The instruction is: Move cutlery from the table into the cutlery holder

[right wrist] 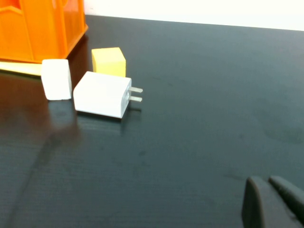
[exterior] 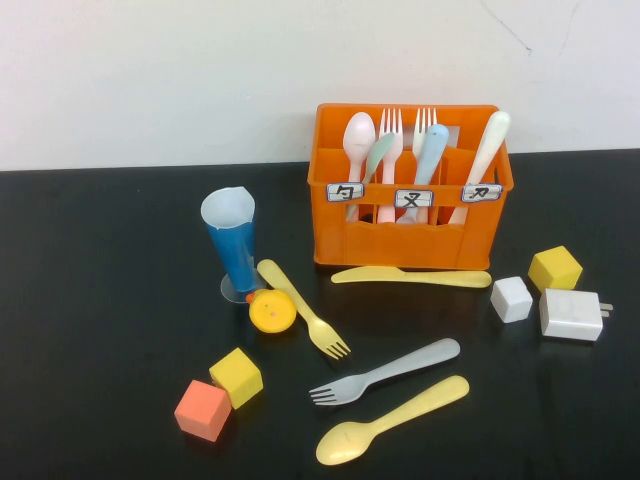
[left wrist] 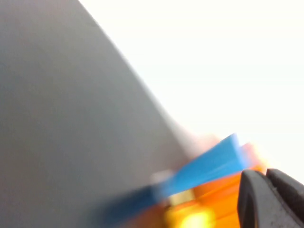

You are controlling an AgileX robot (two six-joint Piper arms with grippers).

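The black table point(exterior: 100, 280) takes up most of the high view, and the orange holder point(exterior: 412, 240) sits at the back of it, so I'll place everything off that.

The holder is already stuffed with upright pastel cutlery point(exterior: 392, 150) across its three labelled compartments. A yellow knife point(exterior: 410, 276) lies flat along the holder's front wall, just beside it. A blue cup point(exterior: 233, 243) stands left of the holder, with a small round yellow thing point(exterior: 272, 311) at its foot. A yellow fork point(exterior: 303, 309) lies front-left of the holder, its handle end near the cup. Further out front are a grey fork point(exterior: 385, 371) and a yellow spoon point(exterior: 391, 419), side by side.

A white charger point(exterior: 571, 314) sits front-right of the holder, a white cube point(exterior: 511, 298) between the two, and a yellow cube point(exterior: 555, 268) just behind them. Well out front-left of the holder, a second yellow cube point(exterior: 236, 376) touches an orange cube point(exterior: 203, 410).

The grippers only show in the wrist views. The left gripper point(left wrist: 266, 197) hangs on the holder's cup side, fingers together. The right gripper point(right wrist: 268, 202) is well above bare table, out beyond the charger from the holder, also closed up, holding nothing.
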